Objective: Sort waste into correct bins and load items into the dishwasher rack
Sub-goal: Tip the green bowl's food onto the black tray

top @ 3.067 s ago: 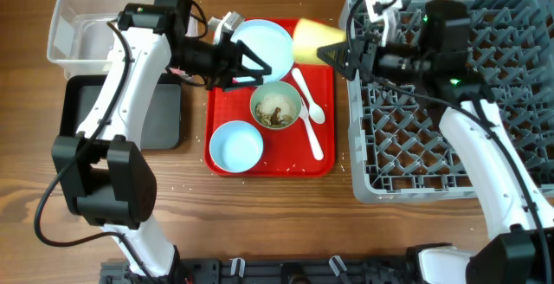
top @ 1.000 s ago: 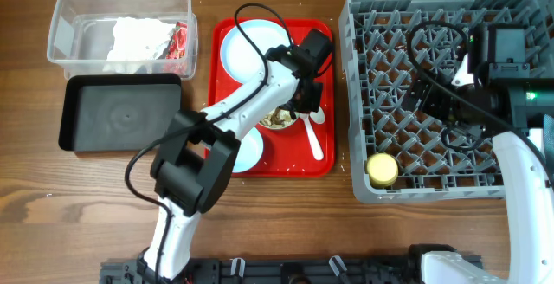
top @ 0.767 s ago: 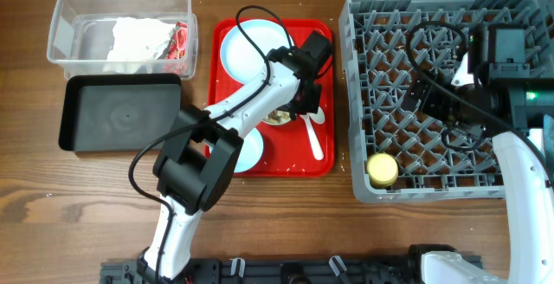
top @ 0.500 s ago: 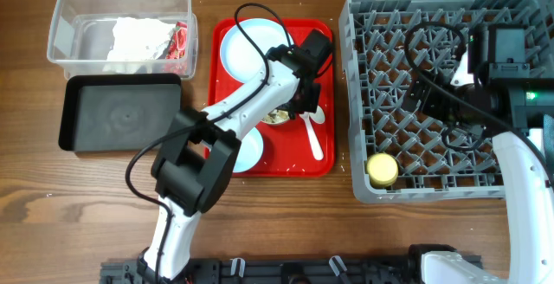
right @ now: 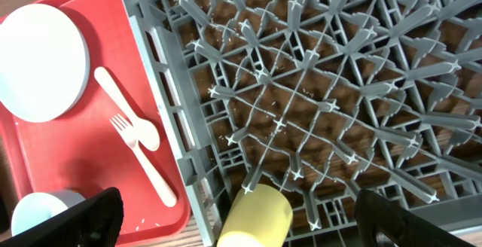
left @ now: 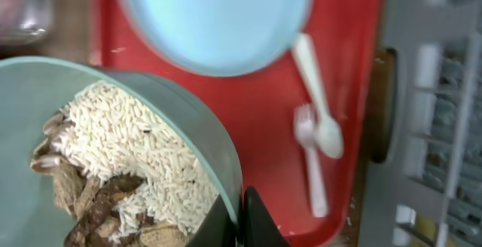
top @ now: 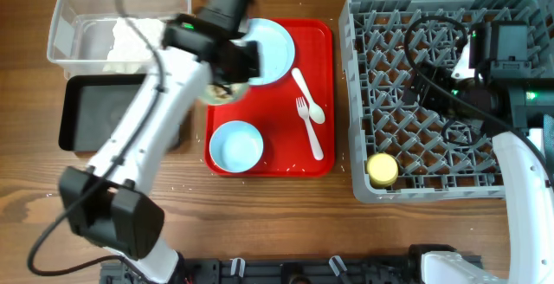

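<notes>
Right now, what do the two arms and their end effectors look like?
Both the left arm and the right arm are white tubular links with black joint housings, black cables looping alongside, and small green lights. The left end effector and the right end effector are black, each with two fingers.

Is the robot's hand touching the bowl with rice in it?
Touching. The left wrist view shows the left hand pinching the rim of the pale green bowl.

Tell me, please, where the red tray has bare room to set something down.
The red tray is bare in its middle, between the plate, the blue bowl and the fork. Its right strip is crowded with fork and spoon.
</notes>
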